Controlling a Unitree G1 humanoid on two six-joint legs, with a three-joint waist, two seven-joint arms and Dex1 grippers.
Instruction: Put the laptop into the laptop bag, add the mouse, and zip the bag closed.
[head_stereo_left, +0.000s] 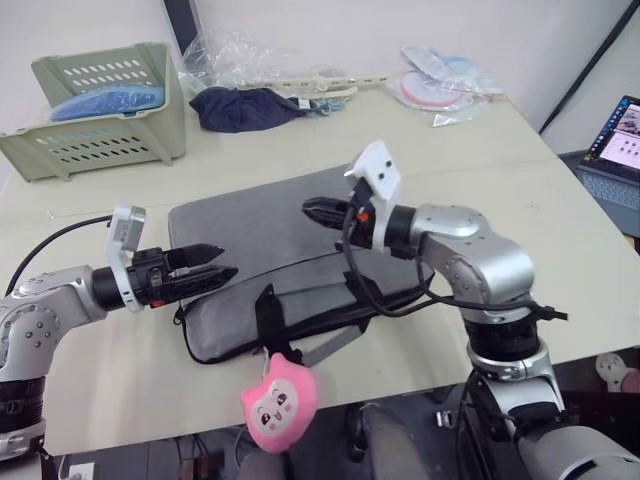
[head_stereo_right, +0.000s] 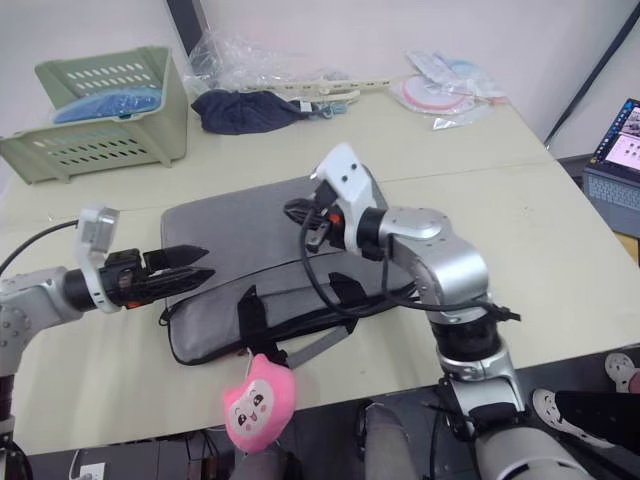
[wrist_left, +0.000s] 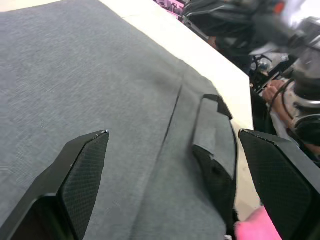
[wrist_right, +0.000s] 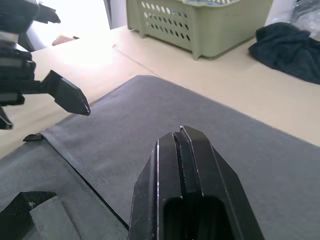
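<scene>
A: From the head: laptop bag (head_stereo_left: 280, 265) flat on table (head_stereo_left: 120, 390), both grippers hovering over it, holding nothing.

B: Left wrist: left gripper (wrist_left: 175, 150) spread wide. Right wrist: right gripper (wrist_right: 181, 132) pressed shut, empty.

A: Possibly packed already; zipping likely left.

Left gripper (head_stereo_left: 222, 262) spread apart, right gripper (head_stereo_left: 312, 209) pressed together.
</scene>
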